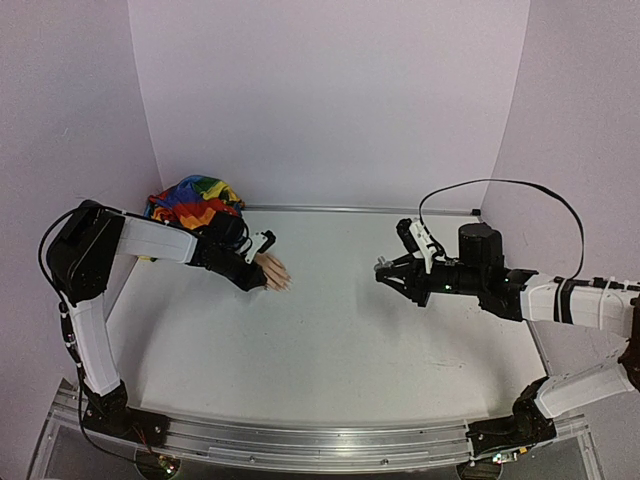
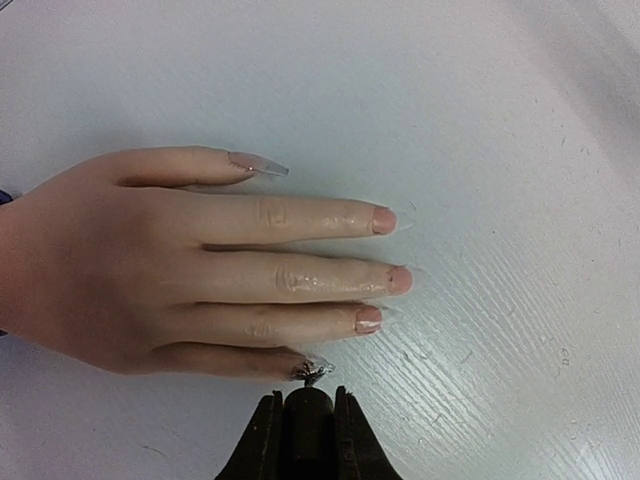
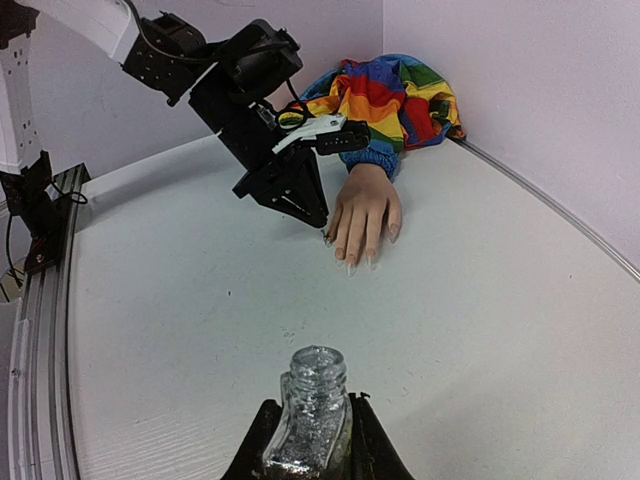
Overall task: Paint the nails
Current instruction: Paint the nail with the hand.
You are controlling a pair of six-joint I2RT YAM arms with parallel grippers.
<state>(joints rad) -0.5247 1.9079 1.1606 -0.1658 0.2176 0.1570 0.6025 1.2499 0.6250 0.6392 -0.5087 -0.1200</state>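
Peach plastic hand (image 2: 150, 260) lies flat so the dark brush (image 2: 306, 420), clamped in your left gripper (image 3: 315, 215), meets its outer nail (image 2: 318, 368). Your right gripper (image 3: 312, 410) clamps the open glass bottle (image 3: 316, 375) upright for dipping.

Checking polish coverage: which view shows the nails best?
Left wrist: the nails appear close up, each one distinct. Right wrist shows them tiny and distant; top external shows only the fake hand, nails unresolved.
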